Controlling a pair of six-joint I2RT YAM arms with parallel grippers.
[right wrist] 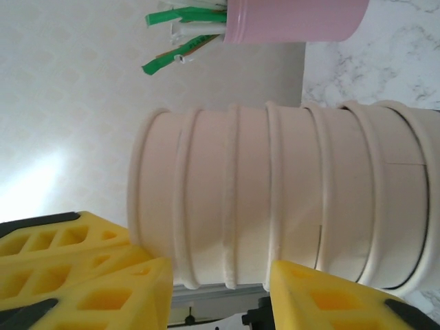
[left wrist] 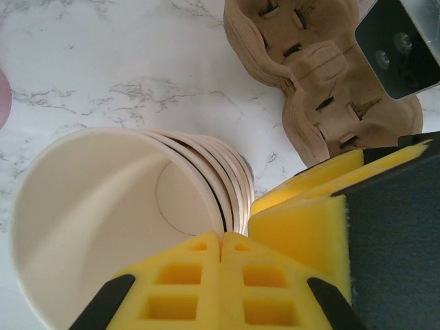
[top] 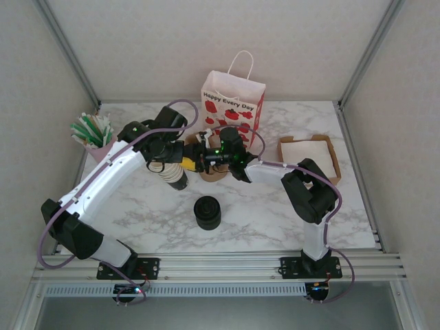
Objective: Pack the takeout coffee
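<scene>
The left pincer (left wrist: 221,237) is shut tight at the rim of the paper cup stack (left wrist: 103,206). The right pincer (right wrist: 220,275) is set half open against its side, grip unclear. One cup should be drawn off straight, unsquashed. No takeout coffee seems made up yet; the stack is found just beside the cup carrier (left wrist: 323,82).

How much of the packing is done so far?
Nothing looks packed yet. In hand: the shut left gripper and the right gripper, jaws partly apart, work at the stack of paper cups. Still to do: the cardboard cup carrier holds no cup in its visible slots, the black lids stand untouched, the paper bag waits.
</scene>
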